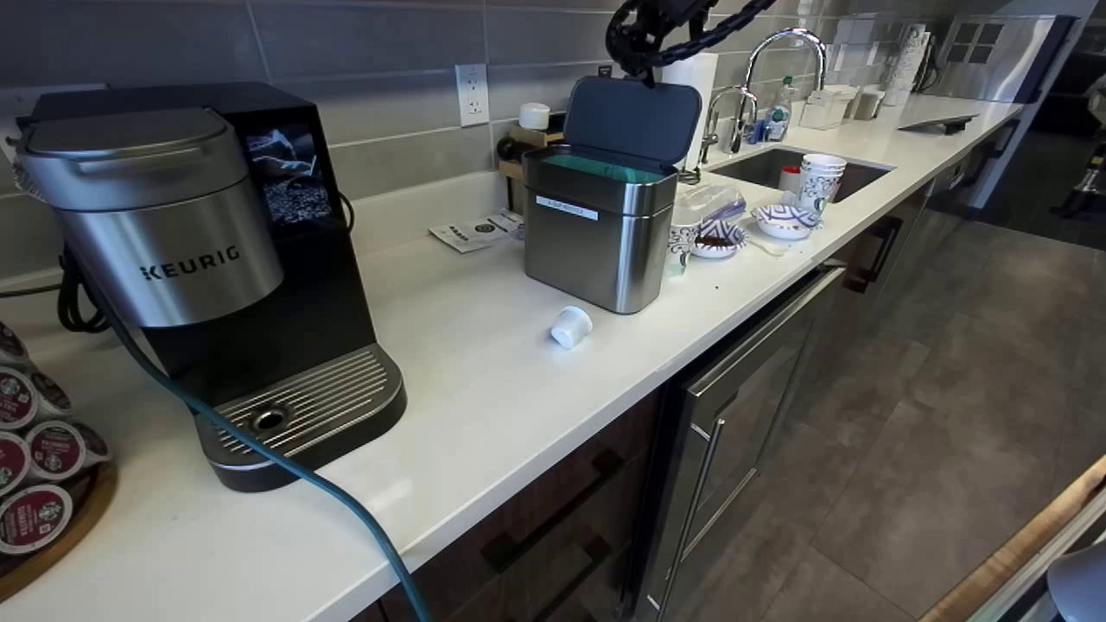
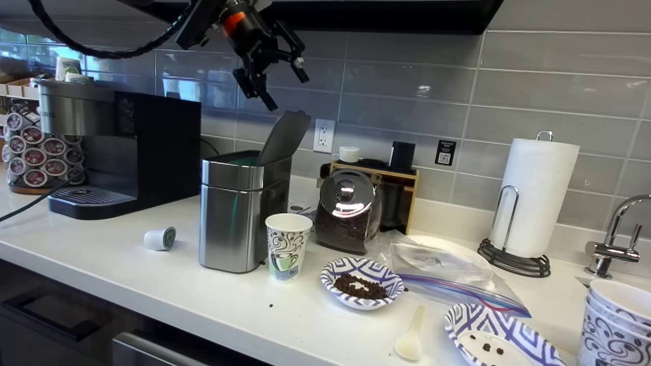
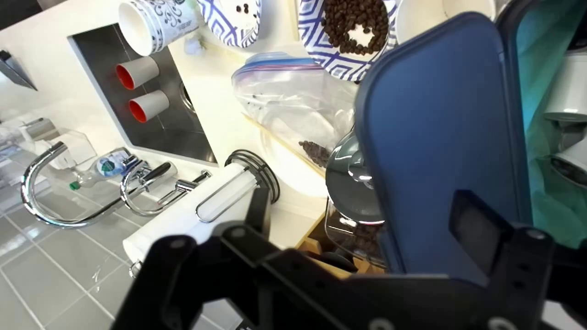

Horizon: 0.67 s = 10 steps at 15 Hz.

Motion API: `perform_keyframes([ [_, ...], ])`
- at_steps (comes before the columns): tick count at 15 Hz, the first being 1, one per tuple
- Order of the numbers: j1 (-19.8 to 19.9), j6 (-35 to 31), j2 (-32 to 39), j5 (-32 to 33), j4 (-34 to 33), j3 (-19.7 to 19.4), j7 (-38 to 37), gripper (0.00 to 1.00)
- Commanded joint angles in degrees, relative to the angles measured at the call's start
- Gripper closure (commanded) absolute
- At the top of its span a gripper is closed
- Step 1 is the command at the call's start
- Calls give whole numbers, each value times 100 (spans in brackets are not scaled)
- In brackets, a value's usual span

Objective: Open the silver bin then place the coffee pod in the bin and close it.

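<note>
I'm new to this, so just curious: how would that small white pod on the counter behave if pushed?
The white pod would probably roll, likely in a curve, since it lies on its side and tapers. Tiny compared with the silver bin, it's likely light too.

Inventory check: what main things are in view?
Boxy brushed-steel bin, flat lid up: 1, silver, on white counter
Small cup-shaped pod: 1, white, near bin
Boxy Keurig machine: 1, black/silver, on counter
Stacked round-topped pods: several, white/maroon, beside machine
Tall paper cup: 1, patterned white, beside bin
Nested paper cups: 1 stack, patterned white, by grey sink
Patterned shallow bowls: 2, blue/white, on counter
Small spoon: 1, off-white, between bowls
Plastic zip bag: 1, clear, beside bowls
Upright paper-towel roll: 1, white, near sink
Two-finger gripper: 1, black, open above bin
</note>
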<state>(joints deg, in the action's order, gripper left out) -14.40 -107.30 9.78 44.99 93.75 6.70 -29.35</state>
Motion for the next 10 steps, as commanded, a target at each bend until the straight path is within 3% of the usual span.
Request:
perform_keyframes([
  [1,88,-90,-323,-318,419,49,-391,0],
  [4,89,-518,-569,-937,518,153,-643,0],
  [10,42,-458,-1390,-2987,1098,446,-821,0],
])
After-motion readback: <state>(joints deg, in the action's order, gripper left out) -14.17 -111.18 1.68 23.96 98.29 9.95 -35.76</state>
